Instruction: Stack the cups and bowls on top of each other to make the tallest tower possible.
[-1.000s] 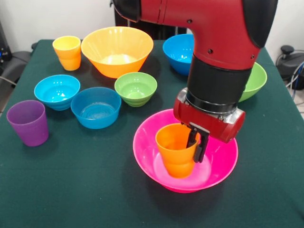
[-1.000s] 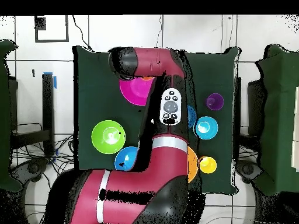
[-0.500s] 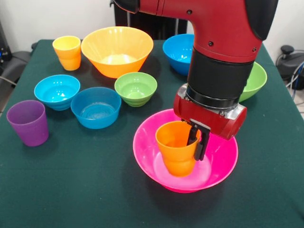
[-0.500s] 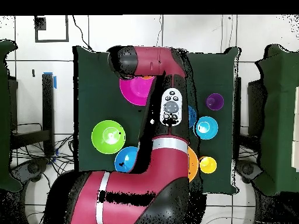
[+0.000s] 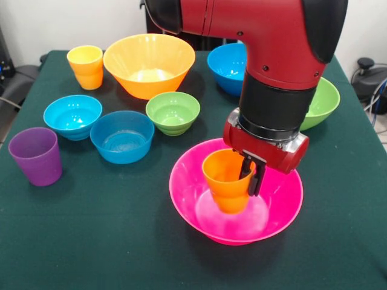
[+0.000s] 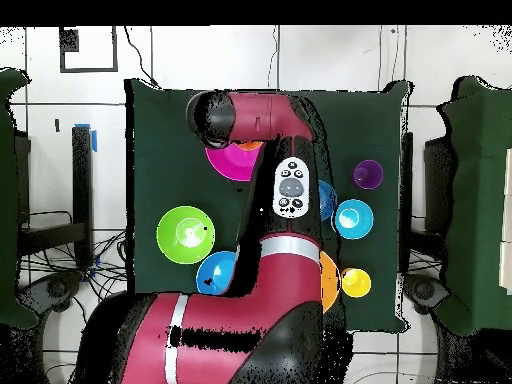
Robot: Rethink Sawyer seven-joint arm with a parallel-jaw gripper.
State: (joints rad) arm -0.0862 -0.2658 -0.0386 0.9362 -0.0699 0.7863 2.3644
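Note:
My gripper (image 5: 250,175) is shut on the rim of the orange cup (image 5: 224,180), one finger inside and one outside. The cup hangs upright a little above the floor of the large pink bowl (image 5: 181,188), inside its rim. The large orange bowl (image 5: 149,63) and yellow cup (image 5: 86,66) stand at the back left. The small green bowl (image 5: 173,112), small blue bowl (image 5: 122,136), cyan bowl (image 5: 72,116) and purple cup (image 5: 36,156) stand on the left. In the overhead view the arm hides the gripper; the pink bowl (image 6: 226,162) shows partly.
A medium blue bowl (image 5: 227,65) and a medium green bowl (image 5: 324,101) stand behind the arm, partly hidden by it. The dark green cloth (image 5: 91,241) covers the table. Equipment and cables sit beyond both side edges.
The gripper has moved slightly back with the orange cup, lowering it a little. The other cups and bowls have not moved.

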